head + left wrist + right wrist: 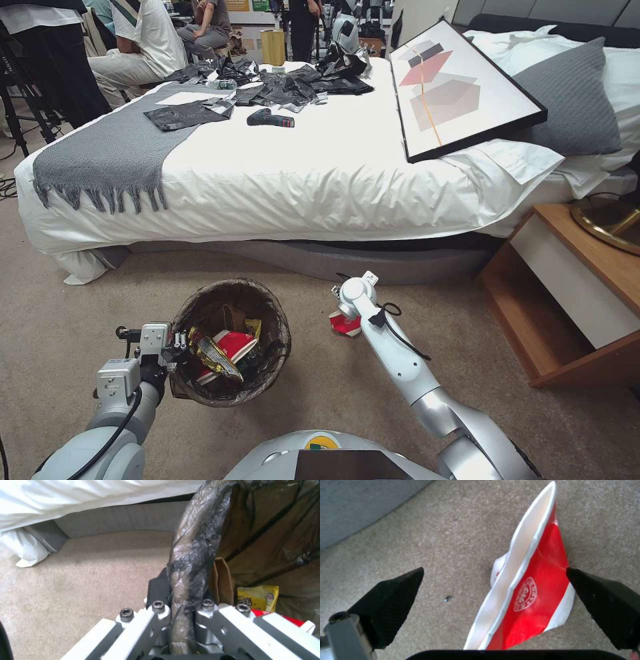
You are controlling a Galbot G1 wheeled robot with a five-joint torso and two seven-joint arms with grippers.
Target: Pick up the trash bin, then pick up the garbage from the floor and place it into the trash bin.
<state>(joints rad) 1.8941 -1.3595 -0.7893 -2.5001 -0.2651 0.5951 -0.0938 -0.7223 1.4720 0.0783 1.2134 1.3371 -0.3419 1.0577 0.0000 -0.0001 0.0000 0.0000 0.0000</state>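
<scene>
Right pincer (495,600) hiding crushed cup (345,325)

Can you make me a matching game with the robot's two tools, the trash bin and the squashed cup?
Things:
1. left tool
2. right tool
3. trash bin
4. crushed red-and-white paper cup

States:
A. lying on the carpet
B. open around the cup
C. holds wrappers and a brown paper bag
D. shut on the bin's rim

Pairs: 1-D, 2-B, 3-C, 4-A

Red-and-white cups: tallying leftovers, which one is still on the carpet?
The crushed cup between the right gripper's open fingers; the other cup lies inside the trash bin.
</scene>
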